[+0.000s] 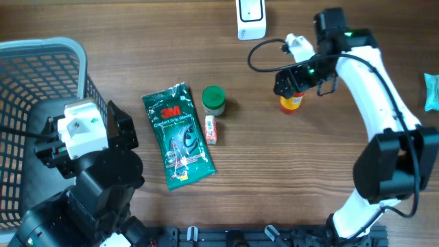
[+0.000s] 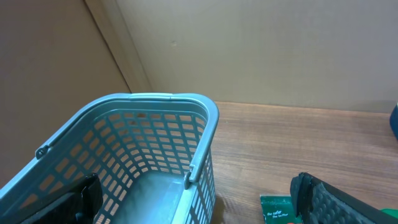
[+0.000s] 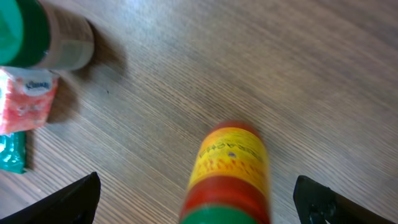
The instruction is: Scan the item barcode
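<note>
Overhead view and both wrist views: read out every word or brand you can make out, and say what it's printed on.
"3M": red logo on the flat green plastic glove packet.
"Comfort Grip Gloves": white line under that logo, barely legible.
Small red-and-white packet: blue script, too blurred to read.
Yellow-and-red bottle with green cap: lettering on the yellow band, too blurred to read.
Glove packet's smaller print: too small to read.

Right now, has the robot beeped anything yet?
Nothing looks done: the basket's visible part is empty, and the glove packet, green-lidded jar and tissue packet sit on the table. Nothing is held; the right claw hangs open around the yellow bottle. Left to do: grab it and scan it.
</note>
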